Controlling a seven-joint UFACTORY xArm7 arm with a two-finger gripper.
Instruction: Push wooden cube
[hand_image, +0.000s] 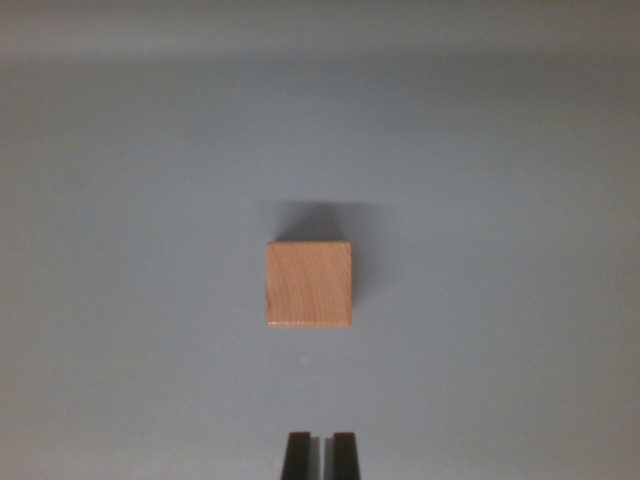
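Note:
A light wooden cube (309, 284) rests on a plain grey surface (130, 300), near the middle of the wrist view. Its shadow falls behind it and to the wrist view's right. At the bottom edge, my gripper (321, 440) shows only as two dark fingertips (297, 455) standing close together with a thin gap between them. Nothing is held between them. The tips sit below the cube in the picture, roughly in line with its middle, with a clear stretch of bare surface between them and the cube.
The grey surface fills the whole view. A paler band (320, 30) runs across the very top, where the surface ends or meets a wall.

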